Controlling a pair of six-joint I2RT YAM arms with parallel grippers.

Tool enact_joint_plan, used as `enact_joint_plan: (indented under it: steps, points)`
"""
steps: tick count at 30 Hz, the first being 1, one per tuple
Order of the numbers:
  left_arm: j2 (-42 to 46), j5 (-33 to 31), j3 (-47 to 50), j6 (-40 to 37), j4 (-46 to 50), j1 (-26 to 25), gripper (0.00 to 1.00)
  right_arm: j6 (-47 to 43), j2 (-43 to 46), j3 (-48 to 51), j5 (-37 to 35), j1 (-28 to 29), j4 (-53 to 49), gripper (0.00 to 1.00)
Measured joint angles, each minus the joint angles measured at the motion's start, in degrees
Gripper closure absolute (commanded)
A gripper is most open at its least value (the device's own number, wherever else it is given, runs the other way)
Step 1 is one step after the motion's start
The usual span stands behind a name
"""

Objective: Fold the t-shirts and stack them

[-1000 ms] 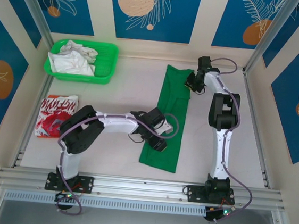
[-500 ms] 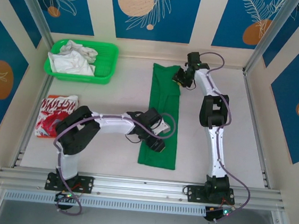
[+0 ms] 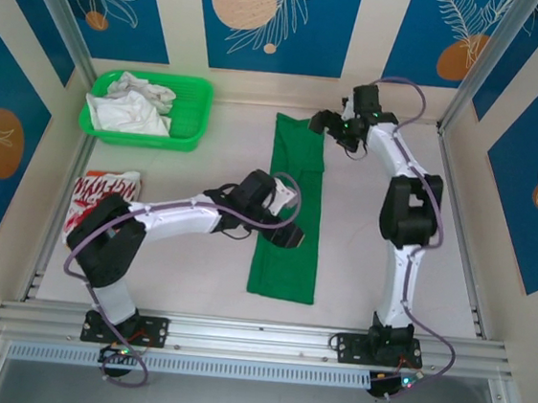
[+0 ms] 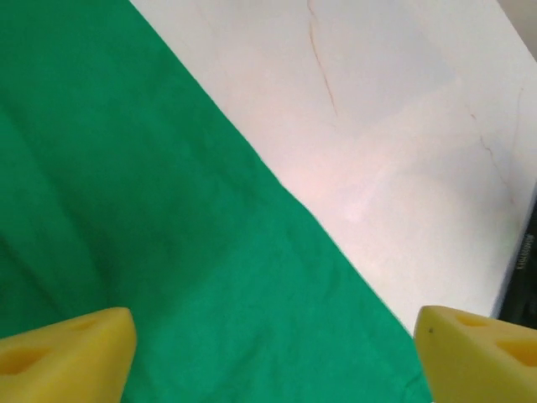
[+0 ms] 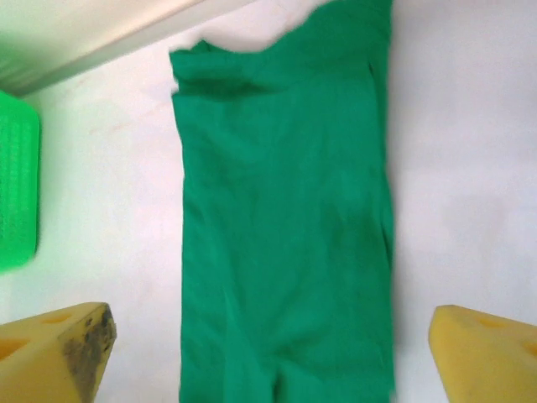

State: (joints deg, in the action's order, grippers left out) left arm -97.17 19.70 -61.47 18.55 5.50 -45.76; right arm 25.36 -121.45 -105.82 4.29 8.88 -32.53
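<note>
The left gripper (image 4: 273,336) and the right gripper (image 5: 270,327) opened wide and let go of the plain bright green cloth t-shirt (image 3: 287,261), which straightened.

Top external: fixed, high, behind the arm bases, facing down and forward over the whole table (image 3: 216,157).
Left wrist: very close, facing down past the left gripper (image 4: 273,353) onto one edge of the green t-shirt (image 4: 126,210).
Right wrist: farther off, facing down past the right gripper (image 5: 273,351) onto the same shirt's far end.
Shared by all three: the shirt.
</note>
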Motion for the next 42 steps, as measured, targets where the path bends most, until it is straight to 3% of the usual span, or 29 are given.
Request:
enact_joint_plan:
  steps: [2,10,15,23,28,33,36,42]
  points:
    - [1.5,-1.0,1.7,0.7,-0.8,2.6,0.00,-1.2,8.6,10.5,-1.4,0.0,2.4,0.01]
    - [2.2,-3.8,6.1,3.5,-3.0,12.7,0.00,-8.6,32.3,36.3,-3.6,2.1,12.9,0.01]
    - [3.5,-5.0,6.5,4.6,-3.0,15.9,0.00,-21.7,43.0,47.6,-3.8,12.1,13.9,0.01]
    - [7.4,-6.4,7.1,5.4,-3.0,17.8,0.00,-37.1,54.7,57.2,-4.0,28.7,9.2,0.01]
    - [7.4,-6.5,7.2,5.4,-3.0,18.8,0.00,-41.4,54.2,57.7,-6.2,40.9,4.2,0.09]
    - [7.4,-6.5,7.2,5.3,-2.9,18.8,0.00,-43.2,47.6,57.7,-8.5,49.7,1.3,0.21]
    - [7.4,-6.5,7.2,5.0,-2.8,18.8,0.00,-44.2,43.0,57.7,-9.9,51.7,0.1,0.31]
    - [7.4,-6.7,8.1,4.9,-2.5,18.8,0.00,-45.9,36.9,58.0,-13.1,52.4,-0.8,0.35]
